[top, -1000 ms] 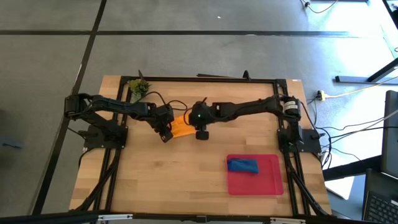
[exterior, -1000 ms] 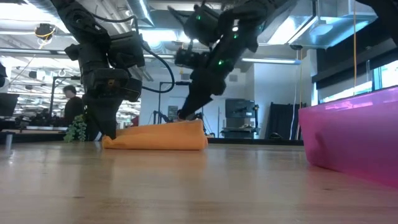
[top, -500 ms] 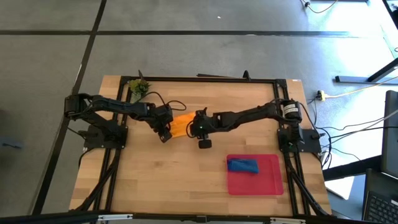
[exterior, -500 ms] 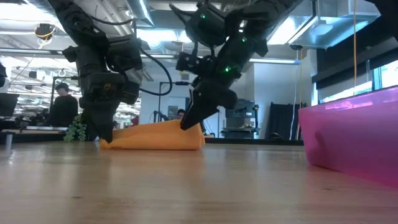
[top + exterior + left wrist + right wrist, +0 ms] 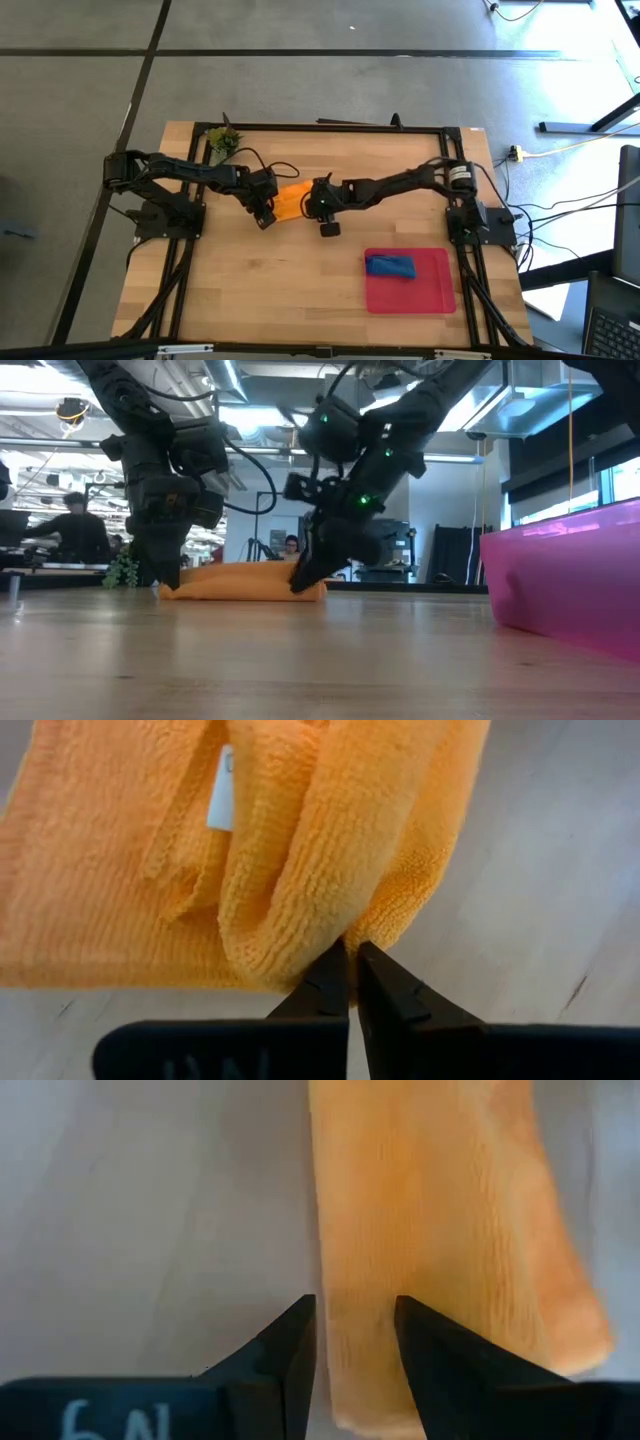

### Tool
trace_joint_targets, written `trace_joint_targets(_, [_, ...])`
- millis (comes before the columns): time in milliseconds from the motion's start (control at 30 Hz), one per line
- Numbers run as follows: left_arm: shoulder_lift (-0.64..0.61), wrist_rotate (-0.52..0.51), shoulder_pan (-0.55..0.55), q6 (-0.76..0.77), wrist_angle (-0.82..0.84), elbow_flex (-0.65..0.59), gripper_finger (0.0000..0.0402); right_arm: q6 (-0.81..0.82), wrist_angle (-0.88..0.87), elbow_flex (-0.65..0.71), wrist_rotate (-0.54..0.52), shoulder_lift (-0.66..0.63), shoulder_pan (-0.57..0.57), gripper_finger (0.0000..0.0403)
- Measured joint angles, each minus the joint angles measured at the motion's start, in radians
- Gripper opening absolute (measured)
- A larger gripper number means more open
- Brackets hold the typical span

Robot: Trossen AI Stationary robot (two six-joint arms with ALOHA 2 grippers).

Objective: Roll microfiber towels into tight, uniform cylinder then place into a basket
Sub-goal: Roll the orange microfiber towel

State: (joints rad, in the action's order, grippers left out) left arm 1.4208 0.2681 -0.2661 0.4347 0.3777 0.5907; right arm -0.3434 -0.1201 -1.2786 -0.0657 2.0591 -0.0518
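Note:
The orange towel [image 5: 288, 202] lies on the table between my two arms as a long, loosely folded bundle [image 5: 240, 581]. My left gripper [image 5: 352, 960] is shut at its left end [image 5: 165, 590]. My right gripper [image 5: 355, 1342] is down at the right end [image 5: 300, 584], part open around a thick part of the cloth. The blue towel [image 5: 390, 266] lies rolled up in the red basket [image 5: 430, 290] at the near right, with no gripper on it. My left gripper comes steeply from above, and its shut fingertips [image 5: 330, 975] are against a folded corner [image 5: 300, 955] at the towel's left end. Whether any cloth is caught between them, I cannot tell. That end rests on the table. My right gripper has the towel's right end [image 5: 355, 1295] between its two fingers, several layers thick. The fingers slant down from the table's right and point along the bundle. One finger stands at the towel's long edge [image 5: 318, 1280], and more cloth lies beyond the other finger. The right end is low on the table.
A small green plant [image 5: 222, 138] stands at the far left corner. The basket's tall wall [image 5: 565, 575] fills the right of the low view. Bare wood lies in front of the towel and along the near left. People sit in the room behind.
My right gripper has sunk toward the table and come slightly toward the near edge, with its wrist rolled a little and its finger gap unchanged. The towel's right end, raised before, has come down and the bundle lies flatter. The left end has stayed put.

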Motion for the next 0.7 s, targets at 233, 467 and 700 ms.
trace_joint_targets(233, [0.0,0.012,0.0,0.004,-0.011,-0.001,0.0,-0.001,0.028,0.0,0.005,0.044,-0.014,0.0139])
trace_joint_targets(467, [0.0,0.015,0.0,0.003,-0.012,-0.001,0.0,-0.001,0.028,-0.001,0.011,0.052,-0.016,0.0131])
trace_joint_targets(700, [0.0,0.016,0.0,0.0,-0.011,-0.001,0.0,0.036,0.023,-0.003,0.03,0.055,-0.017,0.0075])
